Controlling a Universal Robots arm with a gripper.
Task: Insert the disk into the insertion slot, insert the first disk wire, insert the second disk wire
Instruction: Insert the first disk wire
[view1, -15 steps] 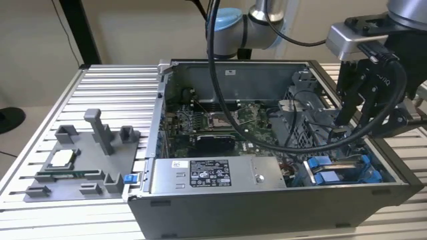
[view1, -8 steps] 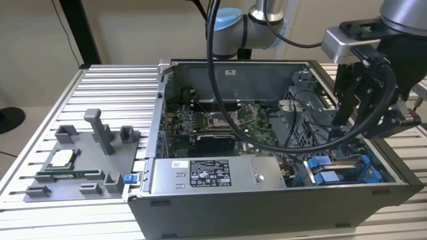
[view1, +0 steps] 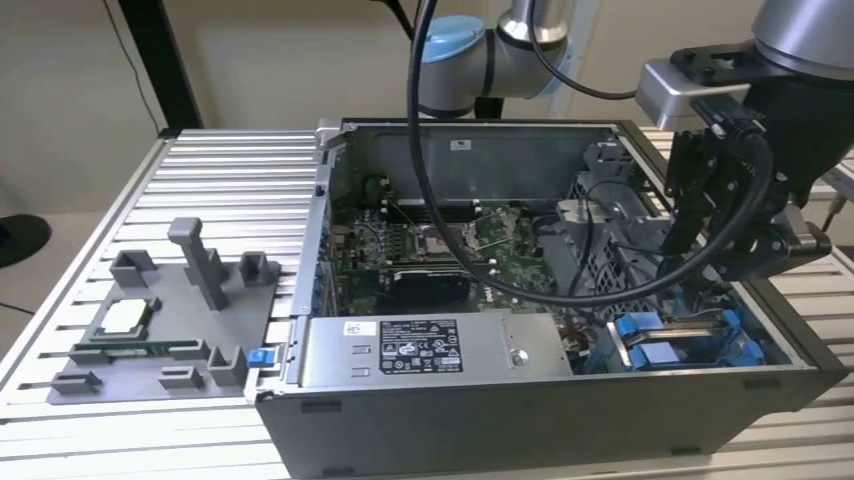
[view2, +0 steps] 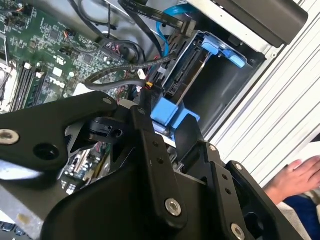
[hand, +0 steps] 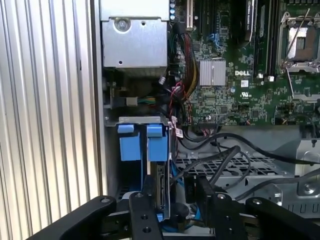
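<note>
The disk (hand: 159, 175) stands on edge in the insertion slot (hand: 135, 120) at the computer case (view1: 534, 410) corner, blue carrier showing, long axis running down, straight below the pincer (hand: 172, 202). Clamped or loose? Can't tell.

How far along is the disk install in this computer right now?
The disk stands on edge in the blue-tabbed drive bay, so insertion looks done or nearly so; full seating is unclear. The end effector hangs right at it. Black cables lie loose across the cage beside the bay, and I can't tell whether either disk wire is plugged in.
</note>
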